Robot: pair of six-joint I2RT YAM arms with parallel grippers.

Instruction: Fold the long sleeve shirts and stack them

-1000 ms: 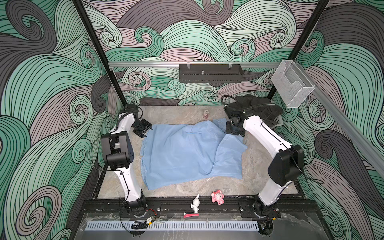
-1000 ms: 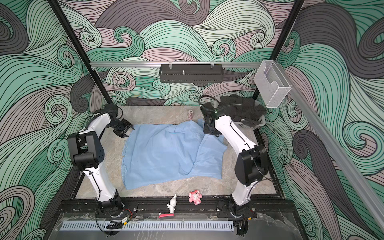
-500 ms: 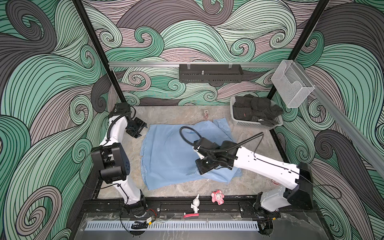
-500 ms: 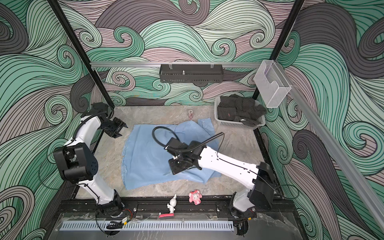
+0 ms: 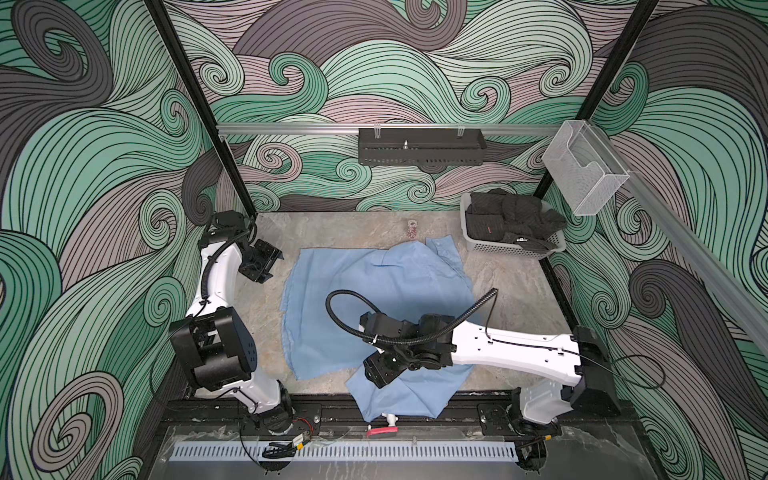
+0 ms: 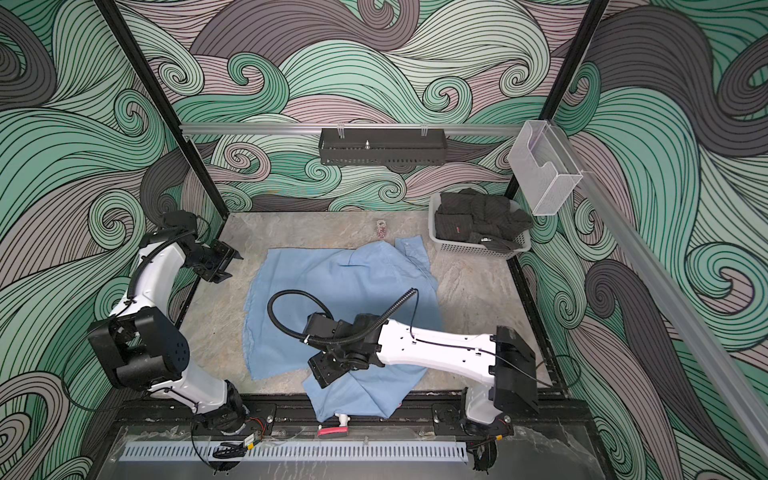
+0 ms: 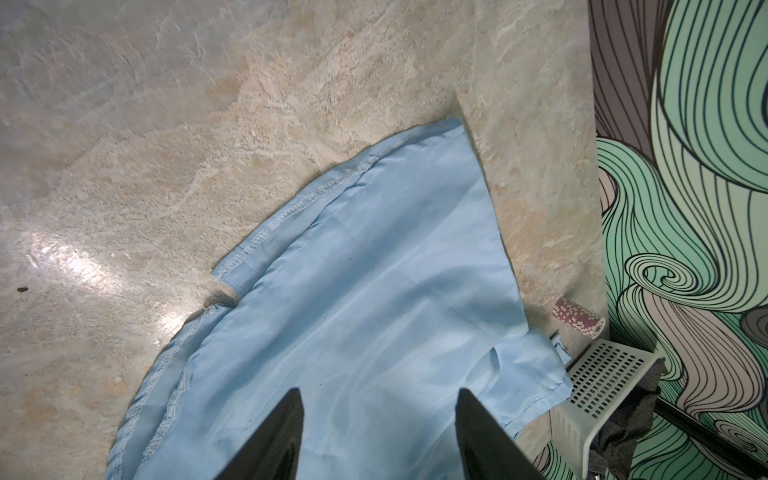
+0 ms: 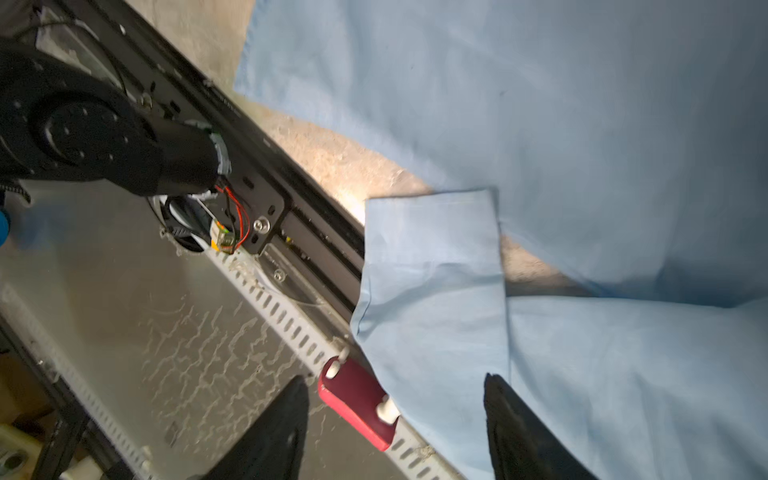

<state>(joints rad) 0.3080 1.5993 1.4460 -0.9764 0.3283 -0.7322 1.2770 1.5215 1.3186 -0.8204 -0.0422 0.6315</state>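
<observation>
Large light-blue woven button-front shirt [image 5: 374, 291] spread flat on the marble-patterned desk [image 5: 332, 228], body's long axis left to right, hem [image 7: 291, 216] toward the left edge, one cuffed sleeve [image 5: 399, 395] stretched over the near edge. Right gripper [image 8: 395, 380] above that sleeve, jaws wide, empty, apparently leaving it laid out. Left gripper [image 7: 378, 392] near the far left corner, partly open, empty, likely poised for the hem.

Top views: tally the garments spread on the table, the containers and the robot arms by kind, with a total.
Light-blue woven shirt: 1
White slotted plastic basket: 1
Black perforated metal wall tray: 1
Silver wire-mesh wall bin: 1
White-and-black robot arms: 2
Total: 6
</observation>
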